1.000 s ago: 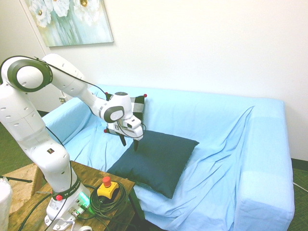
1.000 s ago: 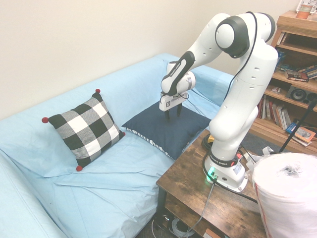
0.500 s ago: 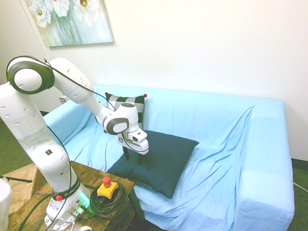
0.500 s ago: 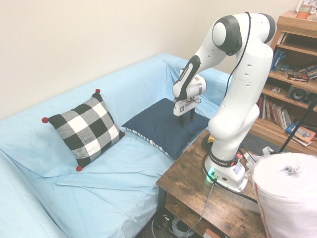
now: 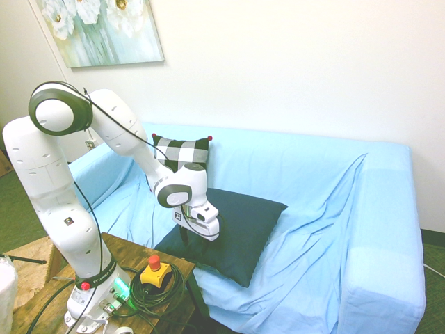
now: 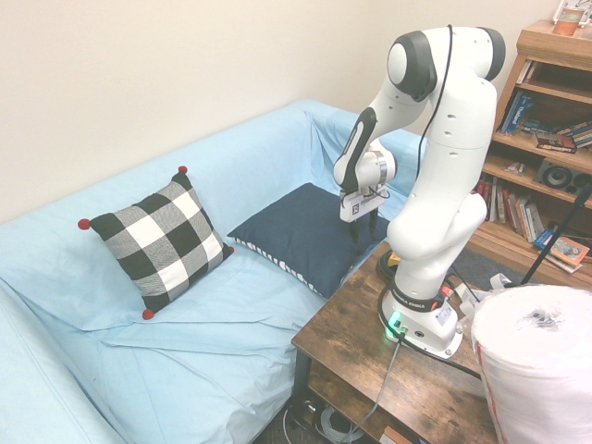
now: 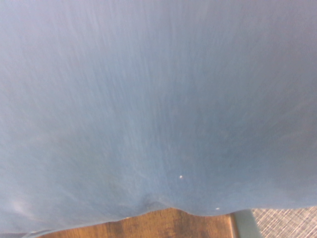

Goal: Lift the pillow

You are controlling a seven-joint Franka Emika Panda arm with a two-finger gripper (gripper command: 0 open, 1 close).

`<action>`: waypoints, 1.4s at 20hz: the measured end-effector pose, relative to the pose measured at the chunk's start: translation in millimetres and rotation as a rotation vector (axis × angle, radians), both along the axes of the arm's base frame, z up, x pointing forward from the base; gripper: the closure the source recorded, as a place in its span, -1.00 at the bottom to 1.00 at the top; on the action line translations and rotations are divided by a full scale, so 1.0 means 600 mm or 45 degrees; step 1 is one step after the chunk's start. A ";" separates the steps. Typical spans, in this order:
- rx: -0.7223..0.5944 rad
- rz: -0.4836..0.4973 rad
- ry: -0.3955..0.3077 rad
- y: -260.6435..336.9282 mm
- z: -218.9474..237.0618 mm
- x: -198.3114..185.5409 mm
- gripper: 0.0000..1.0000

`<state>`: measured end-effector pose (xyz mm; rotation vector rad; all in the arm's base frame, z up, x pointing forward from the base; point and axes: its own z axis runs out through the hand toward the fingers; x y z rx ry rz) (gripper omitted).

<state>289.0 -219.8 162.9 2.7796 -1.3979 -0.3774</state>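
Note:
The pillow (image 5: 240, 226) lies flat on the light blue sofa (image 5: 327, 202) with its plain dark navy face up. A strip of its striped edge shows along the pillow (image 6: 291, 236) in the second exterior view. My gripper (image 5: 195, 241) points down at the corner of the pillow nearest the wooden side table (image 5: 125, 254). It is open, with its dark fingers spread and touching or just above the fabric. The same gripper (image 6: 362, 231) stands near the pillow's table-side edge. Navy pillow fabric (image 7: 158, 99) fills the wrist view, with a strip of the wooden table (image 7: 163, 223) at the bottom.
A black-and-white checked cushion (image 6: 162, 242) with red corners leans against the sofa back (image 6: 231, 157), apart from the pillow. A yellow box with a red stop button (image 5: 154, 270) sits on the table. A bookshelf (image 6: 546, 139) and a big white roll (image 6: 536, 370) stand beside the arm's base.
The gripper has moved down and across the pillow, from above its middle to the corner by the wooden table. The pillow has not moved.

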 end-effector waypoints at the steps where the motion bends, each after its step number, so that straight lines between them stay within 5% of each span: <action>1: 0.001 0.004 0.010 0.002 -0.012 -0.003 -1.00; 12: -0.050 0.011 0.046 -0.006 -0.129 -0.054 -1.00; 28: -0.149 -0.028 -0.124 -0.007 -0.077 0.004 -1.00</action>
